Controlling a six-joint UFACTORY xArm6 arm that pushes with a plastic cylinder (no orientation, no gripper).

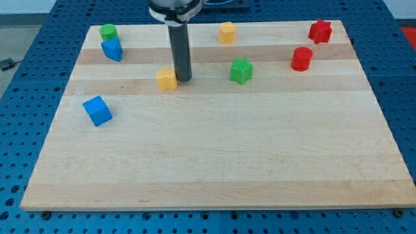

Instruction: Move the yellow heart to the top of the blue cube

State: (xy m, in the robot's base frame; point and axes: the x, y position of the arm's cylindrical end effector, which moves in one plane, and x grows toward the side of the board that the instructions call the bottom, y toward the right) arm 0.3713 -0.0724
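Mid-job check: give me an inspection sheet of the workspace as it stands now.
Surface: wooden board on a blue perforated bench.
Job's things: yellow heart mid-board; blue cube toward the view's lower left of it, apart.
Clutter: blue block, green block, yellow block, green star, red cylinder, red star.
Tool: my tip at the heart's right side, seemingly touching.
Cables: dark cable at the view's left edge.
Surroundings: grey floor beyond the bench at the left, a red thing at the right edge.

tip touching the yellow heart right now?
Yes, my tip sits right against the yellow heart, on its right side in the view.
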